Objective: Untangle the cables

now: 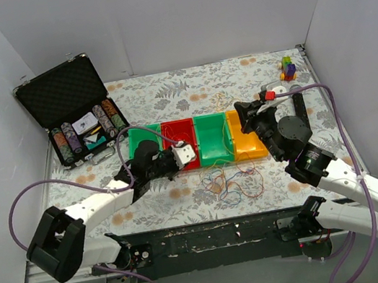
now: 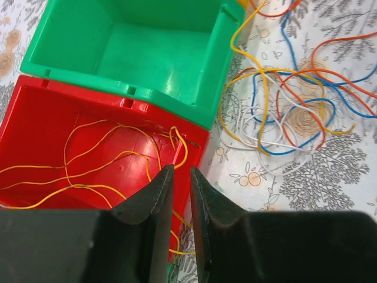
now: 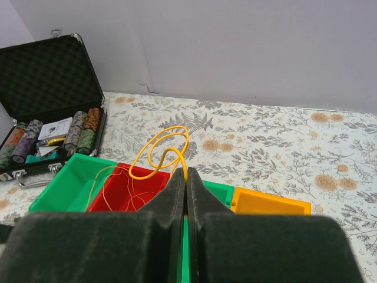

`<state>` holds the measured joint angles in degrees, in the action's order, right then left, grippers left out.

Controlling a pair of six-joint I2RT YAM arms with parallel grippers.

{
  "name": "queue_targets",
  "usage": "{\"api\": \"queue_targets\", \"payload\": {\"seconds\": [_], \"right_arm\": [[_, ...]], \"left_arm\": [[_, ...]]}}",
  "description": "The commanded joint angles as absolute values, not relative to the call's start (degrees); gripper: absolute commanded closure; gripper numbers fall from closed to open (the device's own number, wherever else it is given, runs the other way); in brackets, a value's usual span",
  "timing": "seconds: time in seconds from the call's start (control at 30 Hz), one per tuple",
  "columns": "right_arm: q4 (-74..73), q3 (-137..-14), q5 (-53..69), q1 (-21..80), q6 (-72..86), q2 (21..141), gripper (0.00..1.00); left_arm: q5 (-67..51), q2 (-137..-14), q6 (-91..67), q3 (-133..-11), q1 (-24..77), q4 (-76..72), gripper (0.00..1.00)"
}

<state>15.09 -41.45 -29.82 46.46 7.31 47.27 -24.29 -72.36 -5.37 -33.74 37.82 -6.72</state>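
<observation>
The cables lie as a loose clump [image 1: 234,181] of orange, yellow, red and blue wire loops on the table in front of the bins; the clump also shows in the left wrist view [image 2: 288,100]. Several thin yellow cables [image 2: 88,174] lie in the red bin [image 1: 173,133], one draped over its near wall. My left gripper [image 2: 181,171] hovers over that wall with its jaws a narrow gap apart and nothing between them; it also shows from above [image 1: 191,161]. My right gripper [image 3: 185,172] is shut on a yellow cable [image 3: 168,150] that loops up above the bins; from above it is over the orange bin [image 1: 246,113].
Four bins stand in a row: green [image 1: 145,131], red, green [image 1: 212,137] and orange [image 1: 246,142]. An open black case of poker chips [image 1: 69,107] sits at the back left. A small toy of coloured blocks [image 1: 287,67] is at the back right. White walls enclose the table.
</observation>
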Motion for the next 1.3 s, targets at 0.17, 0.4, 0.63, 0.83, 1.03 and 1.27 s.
{"api": "queue_targets", "payload": {"seconds": [0.17, 0.4, 0.63, 0.83, 1.03, 1.27], "right_arm": [[18.0, -41.6, -30.6, 46.2, 7.1, 46.0, 0.99], [18.1, -41.3, -30.4, 46.1, 7.4, 45.9, 0.99], [17.8, -42.7, -29.9, 46.1, 7.4, 46.3, 0.99], [16.3, -49.6, -26.8, 46.1, 6.3, 49.1, 0.99], [16.0, -56.3, -22.3, 46.1, 6.9, 52.0, 0.99], [16.4, -64.9, -15.6, 46.1, 9.4, 54.7, 0.99]], "left_arm": [[-19.4, -82.2, -9.6, -40.3, 35.5, -11.9, 0.83], [-18.3, -87.4, -12.0, -48.0, 33.1, -6.6, 0.84], [-14.2, -92.3, -14.5, -52.5, 32.1, -3.1, 0.86], [-17.0, -87.6, -22.9, -61.7, 30.1, 5.8, 0.29], [-18.0, -78.5, -24.2, -65.7, 29.4, 9.5, 0.05], [-29.0, -68.2, -24.7, -64.8, 29.2, 12.3, 0.03]]}}
